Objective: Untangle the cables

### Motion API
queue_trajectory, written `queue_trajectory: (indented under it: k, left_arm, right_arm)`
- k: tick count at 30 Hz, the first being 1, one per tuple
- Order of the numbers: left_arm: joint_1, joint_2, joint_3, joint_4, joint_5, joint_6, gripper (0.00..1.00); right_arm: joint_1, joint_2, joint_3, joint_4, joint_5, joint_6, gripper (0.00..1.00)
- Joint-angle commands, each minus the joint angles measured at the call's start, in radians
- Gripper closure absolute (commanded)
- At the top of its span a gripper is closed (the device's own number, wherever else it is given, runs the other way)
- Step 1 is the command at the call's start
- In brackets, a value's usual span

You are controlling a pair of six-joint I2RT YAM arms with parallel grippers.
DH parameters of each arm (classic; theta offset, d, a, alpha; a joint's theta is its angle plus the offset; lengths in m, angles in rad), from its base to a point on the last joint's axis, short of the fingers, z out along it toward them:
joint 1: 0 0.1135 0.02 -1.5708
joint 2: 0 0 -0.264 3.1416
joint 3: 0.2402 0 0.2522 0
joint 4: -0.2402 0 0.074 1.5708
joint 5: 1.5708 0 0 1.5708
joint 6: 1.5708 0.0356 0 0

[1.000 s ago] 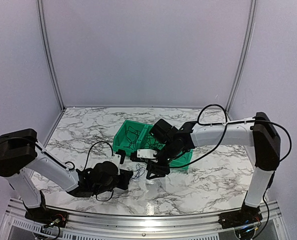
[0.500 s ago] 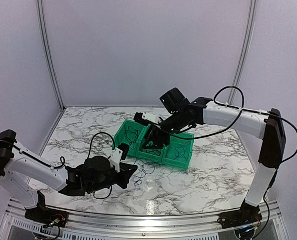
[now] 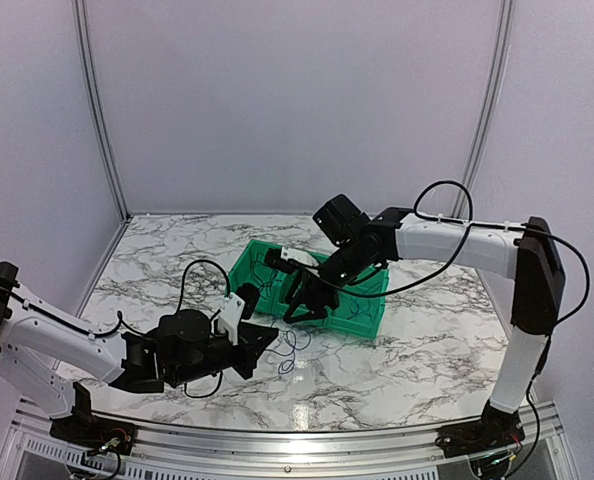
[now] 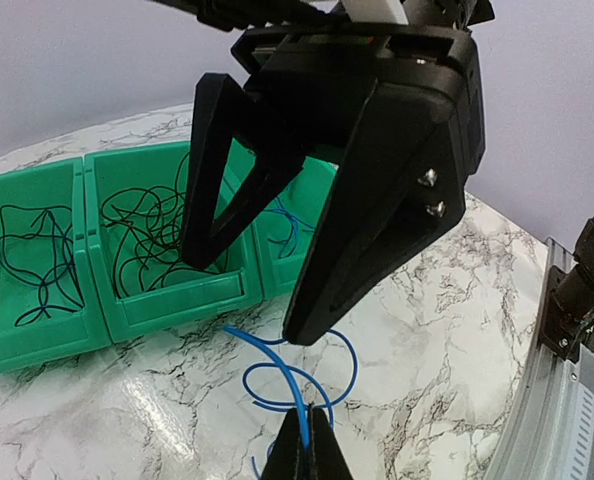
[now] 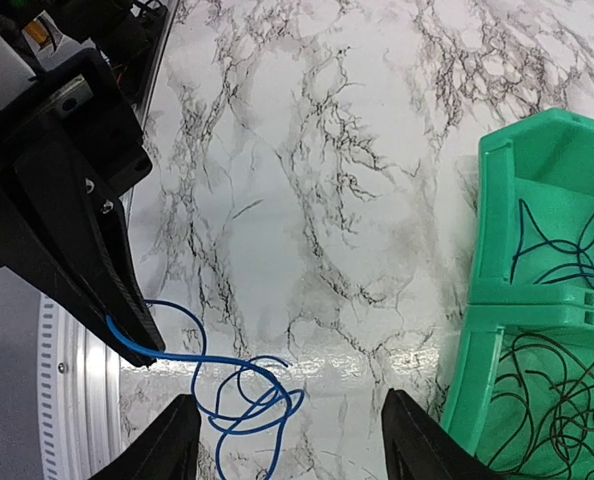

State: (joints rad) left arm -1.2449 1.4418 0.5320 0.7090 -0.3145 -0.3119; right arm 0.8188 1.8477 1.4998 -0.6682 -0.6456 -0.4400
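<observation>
Left wrist view: left claw (image 4: 305, 420) has closed, pinching the blue cable (image 4: 275, 366); right claw (image 4: 245, 295) spreads wider directly above, ready to pull.

Green bin (image 3: 245, 268) of three compartments (side by side) standing on a white, black-veined marble surface (image 3: 417, 360); metal rail (image 3: 277, 440) along its near edge; pale walls (image 3: 297, 100) behind.

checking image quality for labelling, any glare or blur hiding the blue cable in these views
Left wrist: blue cable sharp, though the open right gripper looms large over the green bins. Right wrist: soft sheen on the marble table, cable clear. Top external: cable too fine to trace, glare near the front edge.
</observation>
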Motion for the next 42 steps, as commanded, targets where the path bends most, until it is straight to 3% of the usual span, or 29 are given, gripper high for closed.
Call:
queue_trajectory:
  k: [1,7,9,11,13,15,20,27,35,42]
  left_arm:
    - [-0.011,-0.039,0.013,0.025,0.007,0.018,1.0]
    - [-0.015,-0.07,0.013,0.029,0.015,0.029,1.0]
    - [-0.017,-0.076,0.011,0.03,0.018,0.031,1.0]
    - [-0.018,-0.076,0.009,0.03,0.012,0.031,1.0]
    - [-0.018,-0.071,0.003,0.029,-0.013,0.03,1.0]
    - [-0.018,-0.06,-0.002,0.029,-0.062,0.026,1.0]
    - [-0.017,0.028,0.02,0.054,-0.286,-0.022,0.89]
    - [-0.018,0.216,0.089,0.246,-0.381,-0.022,0.86]
    - [-0.015,0.351,0.082,0.457,-0.458,-0.018,0.99]
    - [0.001,0.406,0.047,0.544,-0.518,-0.067,1.0]
  right_arm:
    - [0.026,-0.011,-0.018,0.011,0.007,-0.041,0.38]
    - [0.052,0.009,-0.022,0.038,0.022,-0.038,0.38]
    - [0.052,0.016,-0.016,0.046,0.02,-0.032,0.43]
    - [0.051,0.02,-0.009,0.053,0.016,-0.022,0.57]
    - [0.047,0.013,-0.006,0.061,-0.002,-0.01,0.83]
    - [0.043,0.002,-0.009,0.068,-0.018,0.004,1.0]
    - [0.041,-0.034,-0.034,0.082,-0.064,0.044,1.0]
    - [0.042,-0.089,-0.037,0.077,-0.114,0.067,1.0]
    - [0.038,-0.168,-0.055,0.058,-0.199,0.053,1.0]
    - [0.027,-0.226,-0.054,0.024,-0.288,0.029,1.0]
